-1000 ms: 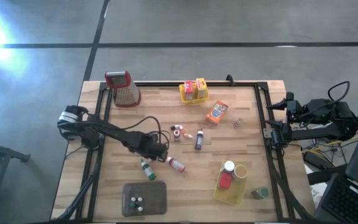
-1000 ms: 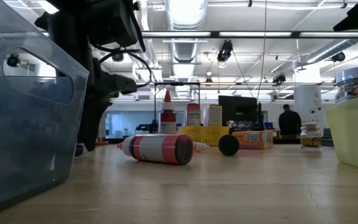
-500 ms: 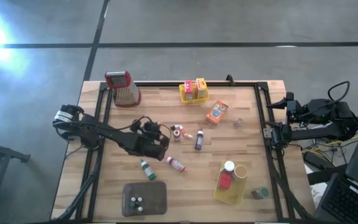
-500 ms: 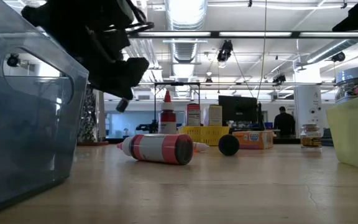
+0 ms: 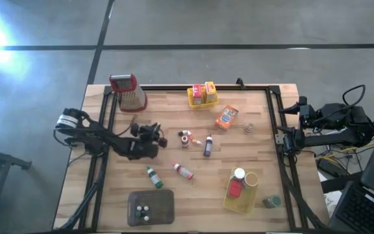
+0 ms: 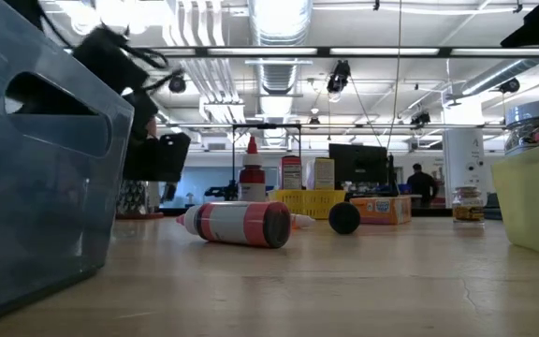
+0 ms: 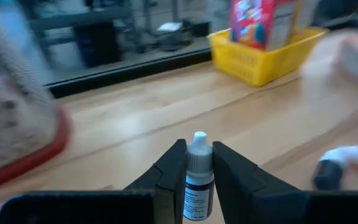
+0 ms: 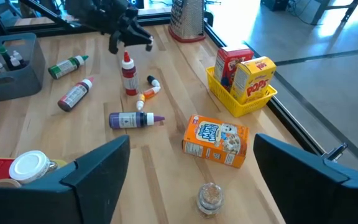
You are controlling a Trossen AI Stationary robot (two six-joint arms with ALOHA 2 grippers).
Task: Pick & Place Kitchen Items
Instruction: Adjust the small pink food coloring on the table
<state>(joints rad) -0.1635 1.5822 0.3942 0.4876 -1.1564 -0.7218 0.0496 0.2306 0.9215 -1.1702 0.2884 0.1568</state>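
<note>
1. I'm looking into a big open lab with ceiling lights; the wooden counter (image 5: 193,136) sits on a grey floor, both arms at its sides.
2. The right arm waits off the counter's right edge, its tool (image 8: 188,165) with fingers wide apart and empty.
3. The left arm reaches over the left half; the left tool (image 7: 199,177) is clamped on a small white-capped dropper bottle (image 7: 197,180), carried above the wood near the grater (image 5: 130,91).
4. I judge this the carry step: bottle lifted, not yet placed. Next I'd release it near the grater.
5. The grey tray at the near edge holds a few tiny bottles. The near-right yellow basket (image 5: 229,203) holds a red block, a white-lidded jar and another jar; the far yellow basket (image 5: 191,99) holds two small boxes.
6. Loose on the wood: an orange box (image 5: 226,117), a purple bottle (image 5: 208,146), a green-capped bottle (image 5: 153,176), a red-banded bottle (image 5: 183,171).
</note>
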